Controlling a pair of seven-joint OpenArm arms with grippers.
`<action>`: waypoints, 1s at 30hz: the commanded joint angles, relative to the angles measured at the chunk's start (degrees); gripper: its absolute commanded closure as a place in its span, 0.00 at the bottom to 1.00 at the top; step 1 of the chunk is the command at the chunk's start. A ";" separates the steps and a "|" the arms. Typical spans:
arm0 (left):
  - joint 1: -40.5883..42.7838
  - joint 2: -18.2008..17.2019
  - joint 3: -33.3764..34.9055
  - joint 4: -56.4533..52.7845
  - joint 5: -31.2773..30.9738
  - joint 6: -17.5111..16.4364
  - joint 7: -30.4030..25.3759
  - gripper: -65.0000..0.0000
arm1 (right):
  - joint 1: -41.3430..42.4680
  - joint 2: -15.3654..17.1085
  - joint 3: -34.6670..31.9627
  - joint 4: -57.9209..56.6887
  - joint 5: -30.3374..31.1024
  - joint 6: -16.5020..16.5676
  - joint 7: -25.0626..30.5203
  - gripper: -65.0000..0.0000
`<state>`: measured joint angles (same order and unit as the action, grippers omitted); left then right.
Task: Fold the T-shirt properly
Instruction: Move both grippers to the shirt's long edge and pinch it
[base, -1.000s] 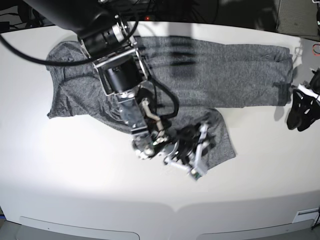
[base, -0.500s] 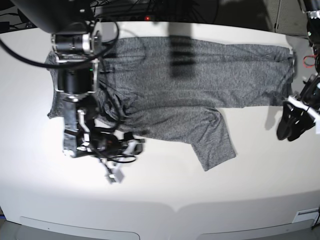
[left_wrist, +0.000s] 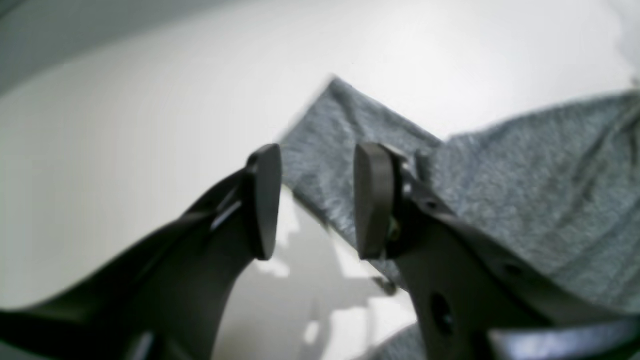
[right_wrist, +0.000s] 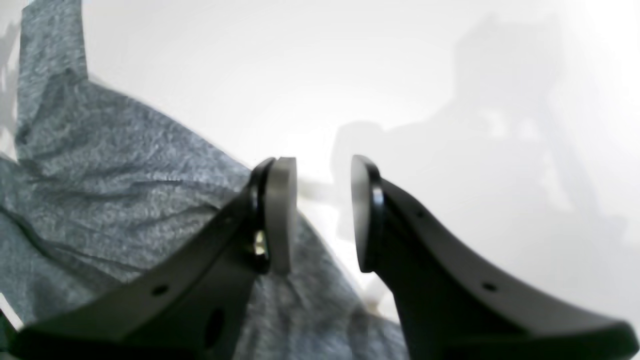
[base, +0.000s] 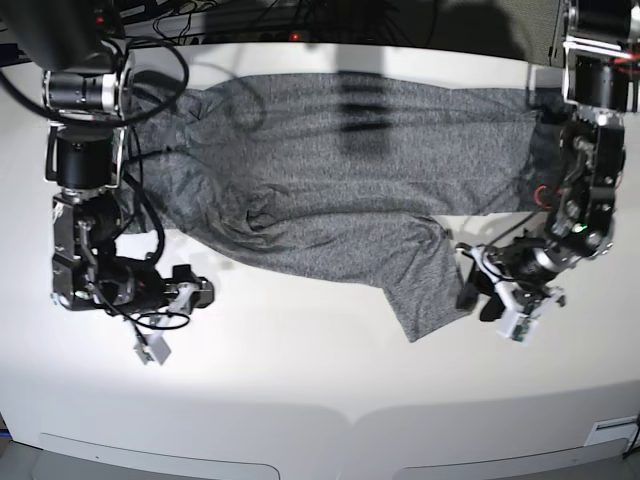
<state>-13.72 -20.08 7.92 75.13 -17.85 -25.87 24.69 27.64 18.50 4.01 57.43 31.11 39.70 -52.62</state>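
- Left gripper: from my seat the fingers are parted with a clear gap, nothing pinched in there. They hang over the table, right by the end of the shirt's sleeve. Can't say for sure whether they touch the cloth.
- Right gripper: same deal, fingers apart and empty, bright table and some grey cloth showing through the gap. One finger sits in front of the fabric edge, the other over bare table.
- In the base view the right gripper is low near the front-left part of the table, just off the shirt's lower edge. The left gripper sits just beside the sleeve tip on that view's right side.
- The T-shirt lies spread on the white table, long axis running left to right across the base view, along the far half of the table.
- One sleeve sticks out toward the near edge, angled a bit to the right.
- Hard to read: both wrist views are blurry, and the table is washed out by glare. The shirt's two ends in the base view are partly covered by the arms, so I can't tell which end is the collar. Fabric is wrinkled around the middle-left.
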 joint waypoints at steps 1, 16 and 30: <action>-3.04 -0.68 1.33 -2.12 -0.02 0.68 -2.64 0.64 | 1.86 0.90 0.17 1.14 2.23 0.30 0.26 0.70; -22.64 7.28 5.97 -43.43 -6.62 4.66 -3.34 0.64 | 1.73 3.37 0.17 1.14 8.55 0.30 -3.08 0.70; -22.64 8.41 5.95 -46.23 -6.05 4.66 -5.27 1.00 | 1.70 3.39 0.15 1.11 3.26 0.30 -4.44 0.70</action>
<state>-35.29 -11.55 13.91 28.71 -24.27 -21.17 18.11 27.59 21.12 3.97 57.49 33.65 39.70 -57.56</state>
